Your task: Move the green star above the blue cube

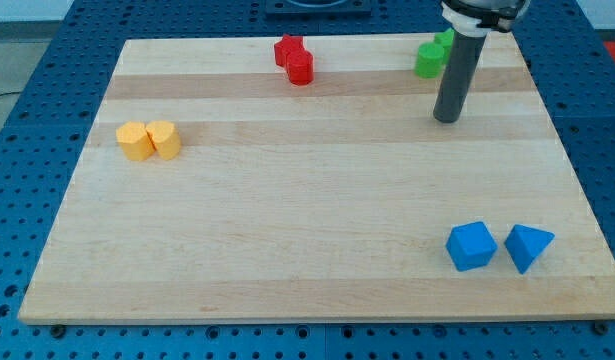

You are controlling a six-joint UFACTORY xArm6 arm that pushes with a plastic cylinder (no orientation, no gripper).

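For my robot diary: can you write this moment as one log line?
my tip: just below green star, apart | blue cube: bottom right, beside blue triangular block | star not moved yet

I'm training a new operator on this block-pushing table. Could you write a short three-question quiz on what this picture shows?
1. True or false: my tip touches the blue cube.
2. Which block is partly hidden behind the rod? A) a red block B) the green block C) a yellow block
3. Fill in: right of the blue cube sits a blue ____ block.

Key:
1. False. My tip rests far above the blue cube, just below the green block at the board's top edge.
2. B.
3. Triangular: the blue triangular block. The red blocks and yellow blocks lie elsewhere.
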